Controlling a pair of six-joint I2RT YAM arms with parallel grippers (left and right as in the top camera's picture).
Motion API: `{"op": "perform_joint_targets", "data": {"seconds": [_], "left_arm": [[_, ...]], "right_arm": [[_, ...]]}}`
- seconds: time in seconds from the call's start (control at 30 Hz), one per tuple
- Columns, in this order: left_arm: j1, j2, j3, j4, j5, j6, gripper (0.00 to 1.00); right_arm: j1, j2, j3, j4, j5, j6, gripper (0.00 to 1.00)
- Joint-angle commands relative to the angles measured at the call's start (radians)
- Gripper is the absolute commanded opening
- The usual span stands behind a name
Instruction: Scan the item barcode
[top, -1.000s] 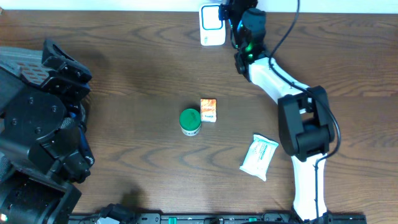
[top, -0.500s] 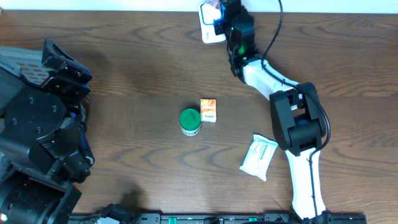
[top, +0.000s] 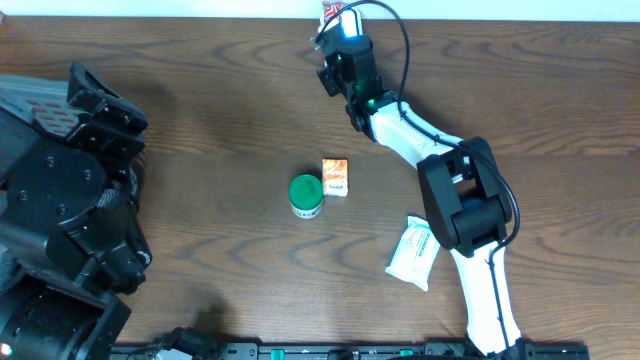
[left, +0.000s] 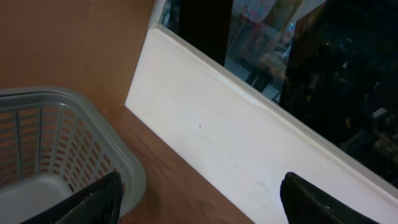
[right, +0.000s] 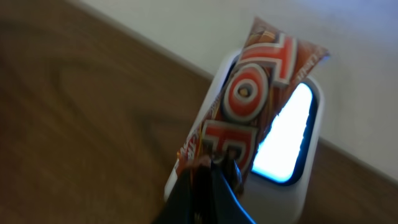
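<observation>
Mostly, what you need is half hidden. From overhead the right arm (top: 420, 140) lies across the far edge of the counter (top: 200, 100) and covers the lower part of the scanner (right: 292, 186), and the frame's top edge cuts off what shows beyond it. In the right wrist view, the right pincer (right: 214, 167) is clenched on the lower edge of the packet (right: 255, 99). The packet stands tilted in front of the scanner and covers the left part of its lit window. You cannot tell whether packet and scanner touch. The packet's print is blurred, so beyond a few big letters you cannot make out where the barcode lies. The scanner's bottom is cut off by the frame, with a white wall (right: 186, 25) behind it. The left pincer (left: 199, 202) is released. Only its two dark fingertips (left: 87, 202) show, cropped at the bottom corners, wide apart with nothing between them. A grey basket (left: 56, 149) is cut off at the left of that view, and the dark panes above the wall are hard to read. At mid-counter a green-lidded jar (top: 306, 196) sits just beside a small orange box (top: 336, 177). A white pouch (top: 416, 252) lies against the right arm's lower link. All three are well apart from the scanner.
</observation>
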Motion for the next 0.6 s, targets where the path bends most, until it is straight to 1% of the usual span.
{"op": "perform_joint_targets", "data": {"seconds": [0.0, 0.27, 0.37, 0.43, 0.47, 0.57], "left_arm": [[0.004, -0.002, 0.003, 0.000, -0.016, 0.016, 0.81], [0.004, -0.002, 0.003, 0.000, -0.016, 0.016, 0.82], [0.004, -0.002, 0.003, 0.000, -0.016, 0.016, 0.81], [0.004, -0.002, 0.003, 0.000, -0.016, 0.016, 0.81], [0.004, -0.002, 0.003, 0.000, -0.016, 0.016, 0.81], [0.004, -0.002, 0.003, 0.000, -0.016, 0.016, 0.81]], "right_arm": [[-0.001, -0.097, 0.010, -0.072, 0.044, -0.048, 0.01], [-0.042, -0.328, 0.010, -0.249, 0.095, -0.046, 0.01], [-0.069, -0.430, 0.010, -0.373, 0.149, -0.052, 0.01], [-0.093, -0.497, 0.010, -0.480, 0.152, -0.081, 0.01], [-0.123, -0.553, 0.010, -0.584, 0.155, -0.084, 0.01], [-0.198, -0.634, 0.010, -0.752, 0.155, -0.075, 0.01]]}}
